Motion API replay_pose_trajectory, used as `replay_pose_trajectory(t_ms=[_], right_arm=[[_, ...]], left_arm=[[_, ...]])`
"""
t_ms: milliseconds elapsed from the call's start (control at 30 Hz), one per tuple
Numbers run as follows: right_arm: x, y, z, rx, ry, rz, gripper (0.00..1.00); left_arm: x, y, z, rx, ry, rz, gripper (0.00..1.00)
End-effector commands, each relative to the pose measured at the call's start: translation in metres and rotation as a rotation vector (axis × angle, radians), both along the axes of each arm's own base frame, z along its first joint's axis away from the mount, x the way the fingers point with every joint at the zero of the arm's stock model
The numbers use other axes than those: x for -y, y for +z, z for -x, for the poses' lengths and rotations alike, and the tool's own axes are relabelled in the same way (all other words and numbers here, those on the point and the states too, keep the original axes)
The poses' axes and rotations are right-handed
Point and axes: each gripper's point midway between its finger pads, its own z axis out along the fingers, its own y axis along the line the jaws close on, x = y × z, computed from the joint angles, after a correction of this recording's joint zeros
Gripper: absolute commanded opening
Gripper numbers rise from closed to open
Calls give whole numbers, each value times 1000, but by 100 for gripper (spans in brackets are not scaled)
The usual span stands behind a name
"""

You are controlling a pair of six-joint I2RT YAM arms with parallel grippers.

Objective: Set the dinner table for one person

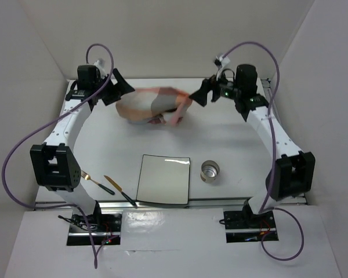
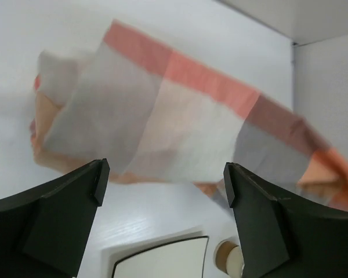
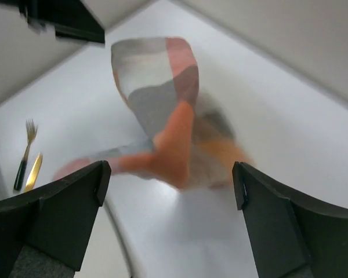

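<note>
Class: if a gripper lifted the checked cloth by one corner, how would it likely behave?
Probably floppy: the checked cloth is bunched in soft folds, so it would likely hang and drape. Probably light too, since it looks thin. Pushed, it would likely wrinkle rather than slide whole.

Matt white and smooth on the desk, with bare grey metal along its near rail. Thin woven fabric for the checked cloth, soft, without shine, a little see-through in the left wrist view. Glossy white on the square plate, with a bright reflection. Shiny metal for the small cup. Golden metal on fork and knife, with dark handles. Matt black, plastic-looking fingers.
</note>
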Motion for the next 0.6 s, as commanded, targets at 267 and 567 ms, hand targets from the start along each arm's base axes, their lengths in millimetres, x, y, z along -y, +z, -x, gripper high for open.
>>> replay_pose_trajectory(t_ms=[267, 567], right_arm=[[42, -89, 38, -302, -297, 6, 70], [-8, -174, 62, -621, -252, 253, 67]], left_arm=[[-72, -30, 4, -94, 161, -169, 24], [-1, -111, -4, -343, -52, -331, 28]])
